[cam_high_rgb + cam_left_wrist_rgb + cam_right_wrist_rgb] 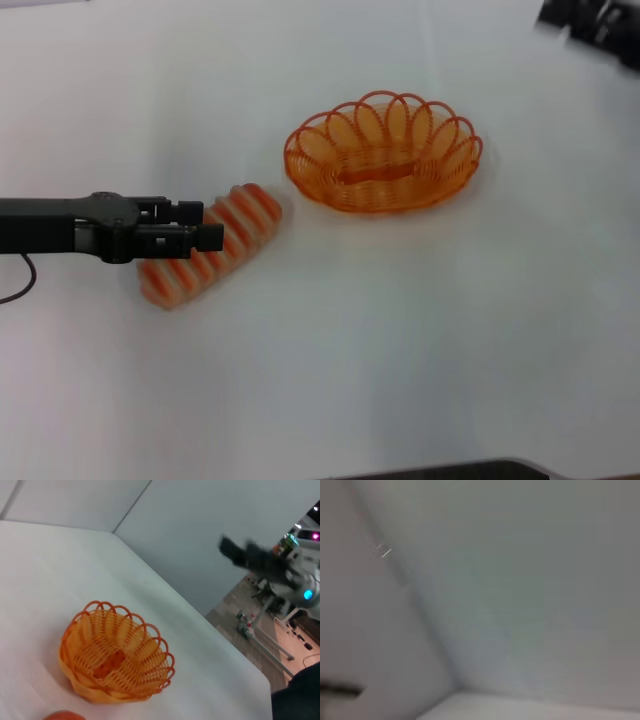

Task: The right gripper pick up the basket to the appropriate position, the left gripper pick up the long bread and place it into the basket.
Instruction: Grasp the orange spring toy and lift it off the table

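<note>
The long bread [215, 247], cream with orange-red stripes, lies slanted on the white table [400, 340], left of the basket; a sliver of it shows in the left wrist view [65, 715]. My left gripper [210, 226], slim and black, reaches in from the left and hovers over the bread's middle, jaws wide apart with nothing held. The orange wire basket [383, 153] stands empty at centre-right, also in the left wrist view [116, 654]. My right gripper [592, 25] is a dark blur at the far right corner, away from the basket; it shows far off in the left wrist view [240, 552].
The table's far edge [200, 620] runs behind the basket, with a grey wall beyond it. A dark edge [470, 470] shows at the table's front. The right wrist view shows mostly blurred grey wall.
</note>
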`<state>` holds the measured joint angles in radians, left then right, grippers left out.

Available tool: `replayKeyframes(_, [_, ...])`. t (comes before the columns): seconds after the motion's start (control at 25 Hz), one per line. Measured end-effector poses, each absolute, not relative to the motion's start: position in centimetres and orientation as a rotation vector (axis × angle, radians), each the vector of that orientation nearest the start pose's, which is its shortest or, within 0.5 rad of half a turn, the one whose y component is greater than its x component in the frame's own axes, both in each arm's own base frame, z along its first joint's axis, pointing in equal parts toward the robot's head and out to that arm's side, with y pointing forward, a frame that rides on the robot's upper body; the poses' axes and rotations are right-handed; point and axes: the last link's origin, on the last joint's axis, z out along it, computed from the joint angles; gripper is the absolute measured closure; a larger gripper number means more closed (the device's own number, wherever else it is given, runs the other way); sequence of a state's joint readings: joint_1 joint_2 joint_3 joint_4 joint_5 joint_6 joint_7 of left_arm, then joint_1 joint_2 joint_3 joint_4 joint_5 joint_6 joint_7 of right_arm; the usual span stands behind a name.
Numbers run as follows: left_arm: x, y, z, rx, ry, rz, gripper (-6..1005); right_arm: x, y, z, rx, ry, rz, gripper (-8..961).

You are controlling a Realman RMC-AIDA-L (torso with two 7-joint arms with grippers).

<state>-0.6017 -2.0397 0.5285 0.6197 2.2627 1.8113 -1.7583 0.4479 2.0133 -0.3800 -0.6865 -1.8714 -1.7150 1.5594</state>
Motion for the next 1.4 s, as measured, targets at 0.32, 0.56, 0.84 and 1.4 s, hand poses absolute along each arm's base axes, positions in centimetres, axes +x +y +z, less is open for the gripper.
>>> replayKeyframes(0.32, [-26.1,31.7,2.4,-2.814,-1.328,-0.584,239,29.8,29.9,5.2,-2.606,0.802,0.835,428])
replayKeyframes(0.56, [-22.8,33.6,3.8,-2.776,-1.297,-0.234,239,30.3,29.8,4.0,-2.576,0.800,0.801,428])
replayKeyframes(0.84, [-16.8,34.5,2.4,-2.743,-0.970,0.173,238,30.3,29.8,3.6,-2.569,0.797,0.818,428])
replayKeyframes(1.4, [-17.0,35.1,-4.1,-2.696,-0.931,0.434,143,30.7,30.1,3.9,-2.509,0.807,0.836,428])
